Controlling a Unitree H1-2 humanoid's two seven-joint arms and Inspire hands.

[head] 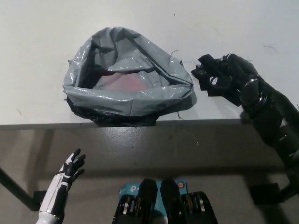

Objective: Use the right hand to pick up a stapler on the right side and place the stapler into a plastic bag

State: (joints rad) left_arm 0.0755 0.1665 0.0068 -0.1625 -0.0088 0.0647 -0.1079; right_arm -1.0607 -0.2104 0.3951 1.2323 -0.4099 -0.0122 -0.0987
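1. Desk [37,46] is white. On it sits the open plastic bag [126,100], with no stapler inside yet.
2. Right robot hand [229,74] covers the stapler [209,89], just right of the bag. I cannot tell if it grips.
3. Stapler seems to lie sideways, one end toward the bag. Lifting and dropping are left.
4. Left robot hand [70,168] rests low, spread wide, empty.

plastic bag [126,100]: glossy grey, white glints on the creases, black layer showing under its base, dull pink patch inside | stapler [209,89]: black | right hand [231,74]: black, a few pale glints | left hand [70,169]: white with black striping, fingers [78,161] black | surface [42,37]: off-white, scattered dark specks
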